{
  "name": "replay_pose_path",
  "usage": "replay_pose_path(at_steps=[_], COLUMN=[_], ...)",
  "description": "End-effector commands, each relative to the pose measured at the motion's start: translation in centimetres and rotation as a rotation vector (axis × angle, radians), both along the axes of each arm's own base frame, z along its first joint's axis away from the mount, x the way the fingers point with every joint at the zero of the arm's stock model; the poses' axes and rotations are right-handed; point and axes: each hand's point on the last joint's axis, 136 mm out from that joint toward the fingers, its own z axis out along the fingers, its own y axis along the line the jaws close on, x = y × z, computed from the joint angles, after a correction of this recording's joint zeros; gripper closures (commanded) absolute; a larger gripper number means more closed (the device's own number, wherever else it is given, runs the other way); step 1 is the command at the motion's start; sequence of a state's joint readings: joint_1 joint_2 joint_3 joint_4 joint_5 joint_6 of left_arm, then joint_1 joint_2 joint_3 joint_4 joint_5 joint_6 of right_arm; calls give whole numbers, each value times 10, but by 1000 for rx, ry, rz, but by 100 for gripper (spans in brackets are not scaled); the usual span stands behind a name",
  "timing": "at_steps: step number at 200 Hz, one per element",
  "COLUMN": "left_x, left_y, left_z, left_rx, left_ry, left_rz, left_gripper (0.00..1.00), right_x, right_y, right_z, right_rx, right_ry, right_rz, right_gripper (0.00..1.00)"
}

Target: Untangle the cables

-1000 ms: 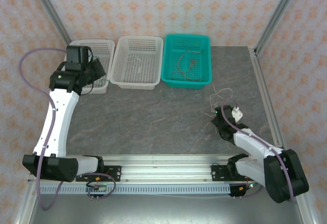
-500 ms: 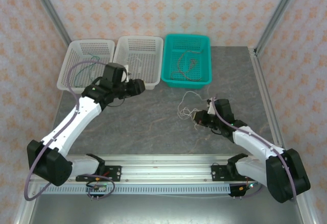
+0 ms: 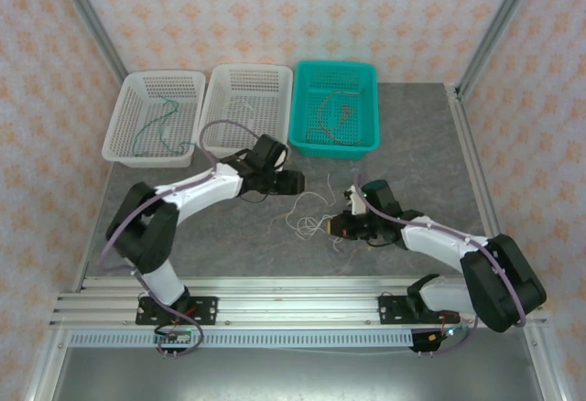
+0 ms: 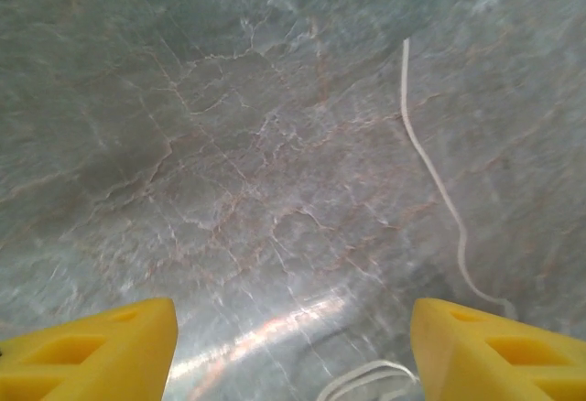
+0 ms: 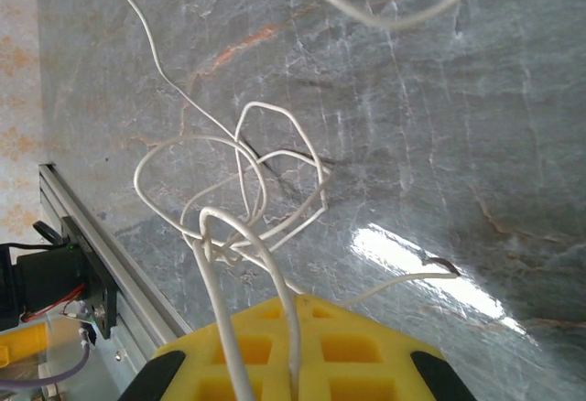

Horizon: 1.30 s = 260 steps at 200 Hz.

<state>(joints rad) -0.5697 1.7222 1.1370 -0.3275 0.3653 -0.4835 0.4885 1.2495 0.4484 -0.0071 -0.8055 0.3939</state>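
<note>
Marbled table [image 3: 229, 236]: left jaws, now spread, have swung near white cable [image 3: 307, 211] that right jaws pinch

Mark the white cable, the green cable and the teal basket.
white cable [image 5: 240, 241], right wrist view, on its knotted loops.
green cable [image 3: 156, 126], top external view, on its middle bend.
teal basket [image 3: 334, 147], top external view, on its near wall.

Lab test cell, alu frame [image 3: 89, 21], wallpapered panels [image 3: 275, 7], mounting rail [image 3: 293, 287]
</note>
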Motion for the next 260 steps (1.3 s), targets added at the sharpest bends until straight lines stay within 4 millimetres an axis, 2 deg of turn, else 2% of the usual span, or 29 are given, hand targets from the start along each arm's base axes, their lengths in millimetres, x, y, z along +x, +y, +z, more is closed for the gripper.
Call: replay_pose_path(at_steps=[1, 25, 42, 59, 92, 106, 119, 146, 171, 191, 211, 223, 239, 244, 245, 260], left_x=[10, 3, -3, -4, -2, -9, -18, -33, -28, -25, -30, -35, -36, -34, -33, -24], left_y=[-24, -36, -46, -48, -48, -48, -48, -44, -36, -42, -50, -55, -56, -54, -54, -44], left_z=[0, -14, -17, -17, 17, 31, 35, 20, -5, -7, -14, -14, -11, -8, -8, 9], left_rx=[-32, -70, -119, -135, -185, -211, -225, -194, -98, -95, -97, -104, -102, -100, -97, -77], left_ry=[-31, 2, 23, 29, -60, -95, -106, -60, -25, -23, 4, 18, 10, 0, -3, -49], left_rz=[-122, -197, -246, -253, -241, -271, -309, -370, -350, -366, -409, -440, -437, -423, -420, -347], left_gripper=[32, 33, 34, 34, 32, 32, 31, 29, 27, 28, 37, 50, 79, 99, 100, 100], right_x=[7, 10, 12, 14, 16, 16, 16, 18, 19, 19, 20, 22, 27, 29, 29, 36], right_y=[6, 6, 6, 6, 7, 7, 7, 9, 10, 10, 8, 4, -4, -7, -8, -25], right_z=[11, 11, 10, 8, 7, 6, 4, 3, 3, 3, 3, 0, -5, -8, -9, -21], right_rx=[15, 10, 10, 5, 3, 0, -3, 2, 4, 0, -18, -41, -91, -112, -114, -202], right_ry=[-46, -54, -56, -56, -48, -46, -43, -39, -35, -34, -38, -41, -45, -47, -46, -36], right_rz=[24, 13, 6, 0, -1, 2, 0, 3, 2, 5, -2, -18, -59, -77, -80, -179], right_gripper=[100, 100, 100, 100, 100, 100, 100, 100, 100, 100, 100, 100, 100, 100, 100, 97])
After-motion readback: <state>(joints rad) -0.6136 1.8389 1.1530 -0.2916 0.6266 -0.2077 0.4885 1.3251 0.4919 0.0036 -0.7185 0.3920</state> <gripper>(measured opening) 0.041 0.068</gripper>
